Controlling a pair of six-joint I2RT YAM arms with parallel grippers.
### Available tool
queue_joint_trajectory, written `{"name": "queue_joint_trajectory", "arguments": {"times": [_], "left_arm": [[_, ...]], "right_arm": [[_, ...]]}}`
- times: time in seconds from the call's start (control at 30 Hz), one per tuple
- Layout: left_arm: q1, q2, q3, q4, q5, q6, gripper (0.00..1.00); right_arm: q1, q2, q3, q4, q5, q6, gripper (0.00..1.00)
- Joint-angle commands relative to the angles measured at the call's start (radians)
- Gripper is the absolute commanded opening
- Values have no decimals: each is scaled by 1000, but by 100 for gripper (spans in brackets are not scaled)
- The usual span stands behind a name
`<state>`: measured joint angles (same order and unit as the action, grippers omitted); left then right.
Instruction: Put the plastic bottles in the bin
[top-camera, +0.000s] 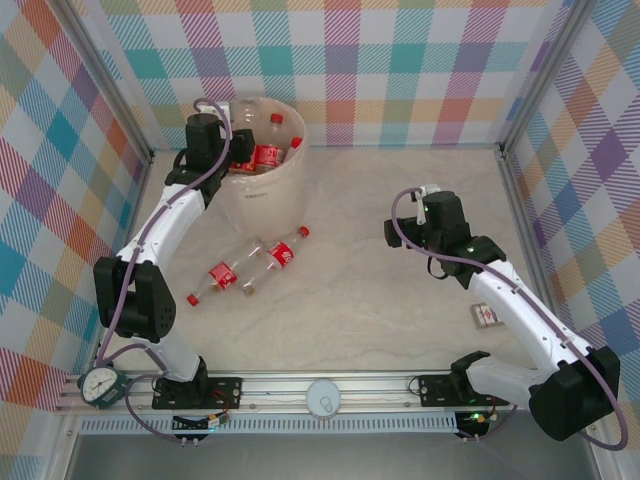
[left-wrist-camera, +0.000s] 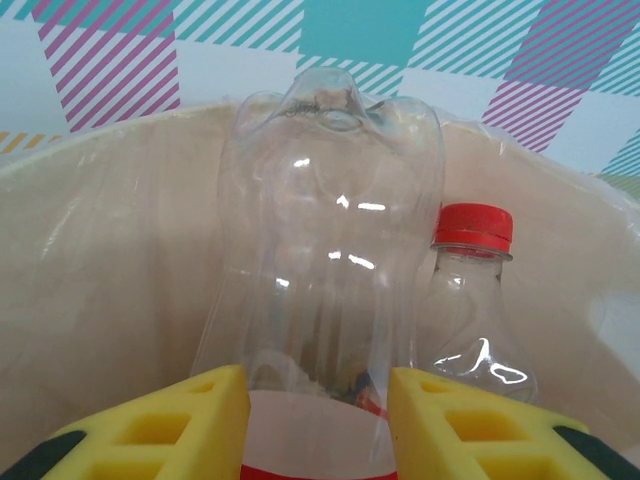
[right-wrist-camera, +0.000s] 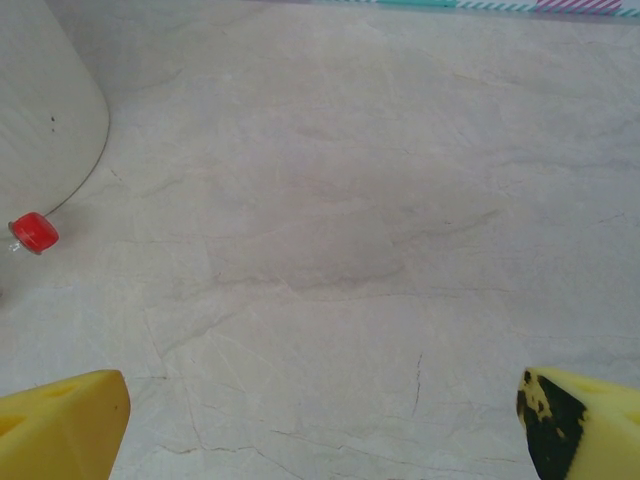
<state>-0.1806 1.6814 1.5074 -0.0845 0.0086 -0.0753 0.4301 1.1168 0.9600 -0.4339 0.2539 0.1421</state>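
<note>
The cream bin (top-camera: 290, 190) stands at the back left with several plastic bottles (top-camera: 266, 152) inside. My left gripper (top-camera: 215, 135) hangs over its left rim. In the left wrist view that gripper (left-wrist-camera: 320, 430) is shut on a clear bottle with a red label (left-wrist-camera: 330, 250), held bottom-up inside the bin wall (left-wrist-camera: 110, 270), beside a red-capped bottle (left-wrist-camera: 472, 300). Two bottles (top-camera: 285, 252) (top-camera: 222, 277) lie on the table in front of the bin. My right gripper (top-camera: 425, 205) (right-wrist-camera: 320, 420) hovers open over bare table, right of centre. A red cap (right-wrist-camera: 33, 231) shows by the bin (right-wrist-camera: 50, 120).
A small flat red-and-white box (top-camera: 487, 316) lies by the right arm near the right wall. Plaid walls close the table on three sides. A round white disc (top-camera: 323, 397) and a clock sit on the front rail.
</note>
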Motion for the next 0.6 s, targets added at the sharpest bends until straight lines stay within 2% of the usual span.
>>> {"name": "queue_joint_trajectory", "arguments": {"times": [0.0, 0.37, 0.57], "left_arm": [[-2, 67, -23, -97, 66, -48, 41], [-11, 206, 152, -132, 175, -46, 49], [-12, 195, 267, -221, 188, 10, 62]], "right_arm": [[-7, 3, 6, 29, -13, -3, 99], [-7, -19, 0, 96, -78, -26, 99], [-7, -29, -5, 99, -96, -57, 99]]}}
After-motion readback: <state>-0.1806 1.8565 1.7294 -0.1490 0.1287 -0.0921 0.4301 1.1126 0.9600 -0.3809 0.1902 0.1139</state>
